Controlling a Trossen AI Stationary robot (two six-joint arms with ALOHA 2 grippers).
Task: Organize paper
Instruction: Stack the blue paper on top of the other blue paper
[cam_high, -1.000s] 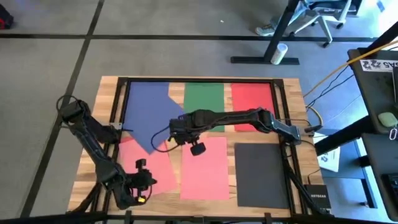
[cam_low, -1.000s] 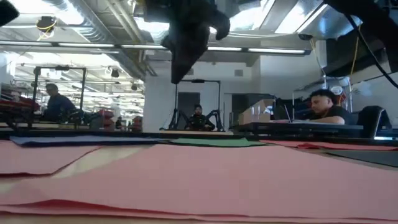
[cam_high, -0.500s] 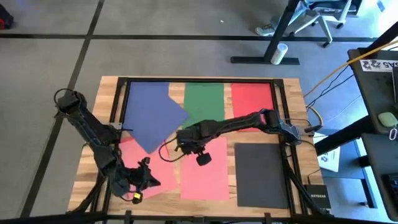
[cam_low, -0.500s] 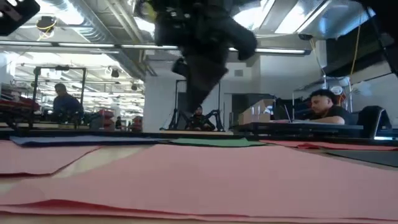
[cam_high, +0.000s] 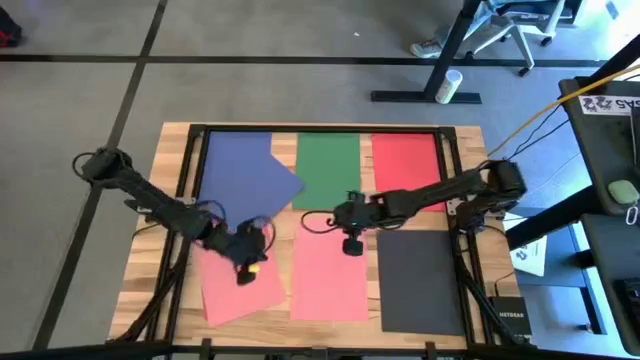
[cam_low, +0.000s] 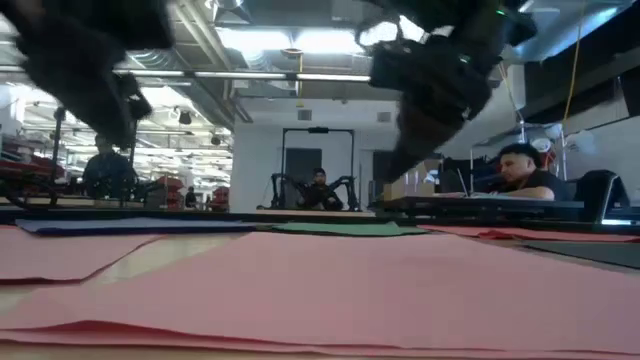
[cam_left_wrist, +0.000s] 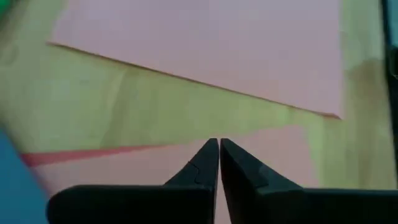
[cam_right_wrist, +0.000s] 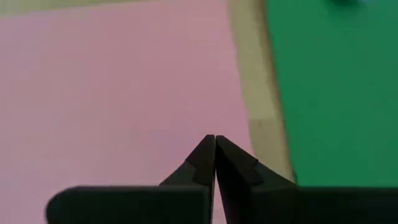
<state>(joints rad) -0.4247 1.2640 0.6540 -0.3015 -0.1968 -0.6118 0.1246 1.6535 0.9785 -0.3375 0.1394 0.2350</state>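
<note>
I see six sheets spread flat on the wooden bench (cam_high: 470, 310). Along the top of the high view lie the blue sheet (cam_high: 245, 180), skewed so its lower corner points toward frame centre, then the green sheet (cam_high: 327, 168) and the red sheet (cam_high: 405, 165), both squared up. Below them, from left to right, sit a tilted salmon sheet (cam_high: 235, 295), a straight salmon sheet (cam_high: 328, 280) and the dark grey sheet (cam_high: 420, 280).

My left tool (cam_high: 248, 268) hangs in the lower left-centre of the high view, above the upper right part of the tilted salmon sheet and just beside the blue sheet's lower corner. In the left wrist view its fingers (cam_left_wrist: 202, 165) are pressed together with nothing between them; a strip of bare wood and the straight salmon sheet lie beyond the tips.

My right tool (cam_high: 352, 240) sits near the centre of the high view, over the top edge of the straight salmon sheet, just below the green sheet's bottom edge. The right wrist view shows its fingers (cam_right_wrist: 205, 158) likewise closed on nothing, with salmon paper beneath and the green sheet off to the upper right, a band of wood between them.

In the low view both tools show as dark blurs above the paper.
</note>
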